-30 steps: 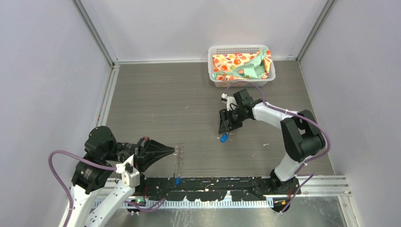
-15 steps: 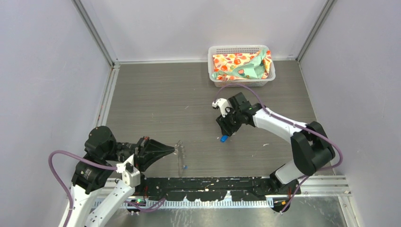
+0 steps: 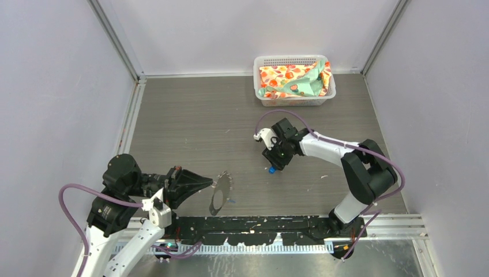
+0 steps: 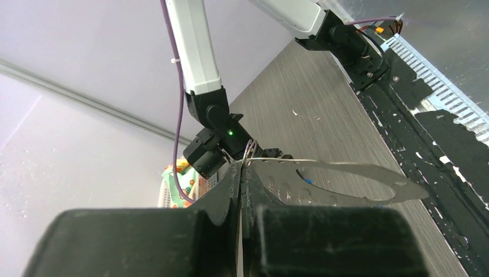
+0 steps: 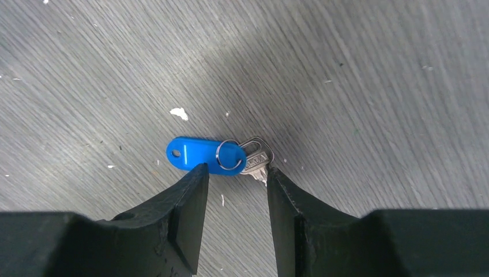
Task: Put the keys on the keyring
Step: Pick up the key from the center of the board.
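- Left fingers point(image 4: 230, 184), nearest, are pinched shut on the edge of the keyring point(image 4: 346, 169), holding it out over the desk point(image 3: 190, 133); thin, stiff metal, likely to swivel in the pinch.
- Farther out, the key point(image 5: 199, 154) lies flat on the desk: tiny, light, probably slick at the blade.
- Right fingers point(image 5: 190, 190) straddle it, half spread, gripping nothing; the blue head looks the better hold.

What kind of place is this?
Probably a lab's robot practice booth: a left arm and right arm bolted to a grey table, plain walls boxing it in, a tiny blue-tagged key to practise on.
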Robot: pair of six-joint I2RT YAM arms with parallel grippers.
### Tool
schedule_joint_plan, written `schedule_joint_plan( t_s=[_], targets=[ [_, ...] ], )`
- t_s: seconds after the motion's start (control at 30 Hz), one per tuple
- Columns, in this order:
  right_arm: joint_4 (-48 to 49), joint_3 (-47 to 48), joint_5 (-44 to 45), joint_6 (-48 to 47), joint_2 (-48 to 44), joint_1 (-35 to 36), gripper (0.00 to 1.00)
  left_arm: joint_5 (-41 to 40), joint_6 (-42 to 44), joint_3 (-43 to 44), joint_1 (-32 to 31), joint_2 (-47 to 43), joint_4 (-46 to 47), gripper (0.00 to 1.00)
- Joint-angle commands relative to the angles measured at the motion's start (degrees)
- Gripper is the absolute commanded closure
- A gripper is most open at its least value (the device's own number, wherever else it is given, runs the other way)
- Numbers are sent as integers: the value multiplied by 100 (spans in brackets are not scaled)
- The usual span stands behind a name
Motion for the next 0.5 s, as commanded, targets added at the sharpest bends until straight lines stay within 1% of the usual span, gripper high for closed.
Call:
schedule_joint_plan(
  t_s=[0.0,0.07,0.1,0.13,0.17,0.23,0.3,0.47],
  targets=[
    [-47,181,132,-117,269,87,53,-29,3,240,-6,16,160,100],
    [-85,262,167,-111,374,96,55,-39,8,240,-6,12,160,100],
    [-111,320,209,-88,453,110,58,-46,6,240,-6,6,160,100],
    [-146,425,213,-63,552,111,64,-53,22,240,-6,13,160,100],
    [-167,498,214,-12,604,111,74,-53,21,236,-6,21,160,100],
    [-170,627,158,136,627,111,88,-61,24,230,-6,35,161,100],
    [-83,712,3,287,506,103,98,-62,25,232,-6,49,165,100],
    [430,550,-345,664,-129,101,99,-97,-47,240,-6,66,163,100]
  ],
)
